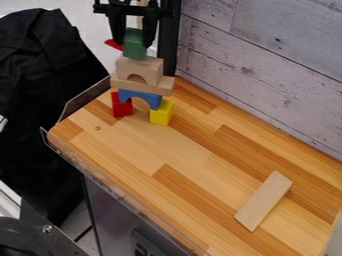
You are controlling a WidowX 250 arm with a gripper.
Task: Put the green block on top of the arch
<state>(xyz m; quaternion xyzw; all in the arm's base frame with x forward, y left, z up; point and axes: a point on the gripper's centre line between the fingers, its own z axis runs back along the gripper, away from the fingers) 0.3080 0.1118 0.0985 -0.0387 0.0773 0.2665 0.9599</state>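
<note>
At the upper left, the black gripper [134,37] points down with its fingers on either side of the green block [134,46], shut on it. The block is upright, directly over the natural wood arch [139,69], its lower end at the arch's top; whether it rests there or hovers just above, I cannot tell. That arch stands on a flat wooden plank [142,85], which lies over a blue arch [141,97]. Under the blue arch are a red block [121,106] on the left and a yellow block [161,113] on the right.
A loose wooden plank [264,200] lies at the lower right of the wooden table [180,165]. A grey plank wall [274,65] runs along the right side. Clear low edging [110,180] borders the table's left side.
</note>
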